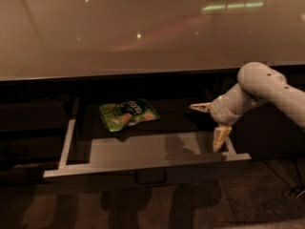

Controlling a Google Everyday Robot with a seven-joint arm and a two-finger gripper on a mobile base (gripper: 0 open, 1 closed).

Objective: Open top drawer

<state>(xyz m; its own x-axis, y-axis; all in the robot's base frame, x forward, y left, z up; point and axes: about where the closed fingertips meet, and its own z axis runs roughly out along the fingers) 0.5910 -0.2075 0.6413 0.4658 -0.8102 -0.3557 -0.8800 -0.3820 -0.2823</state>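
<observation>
You are looking at a big shiny counter (143, 32) that fills the far part of the scene. Under its edge, the top drawer (143, 149) sticks out toward you, wide open. You can see its flat grey bottom, the pale rail (66, 140) on its left side, and the small handle (150, 176) in the middle of its near front.

The white arm (271, 87) comes in from the right. The drawer lies to the left of it and below it. The gripper (210, 123) at the arm's end is over the right end of the open drawer, far from the handle.

The gripper is spread wide. One of its fingers (200, 107) points left over the drawer. The other points down, just beside the right rail. You cannot tell if that one touches the rail. There is nothing between the fingers.

A small green snack bag (128, 113) lies flat at the back of the drawer, just left of its middle, well apart from the gripper.
</observation>
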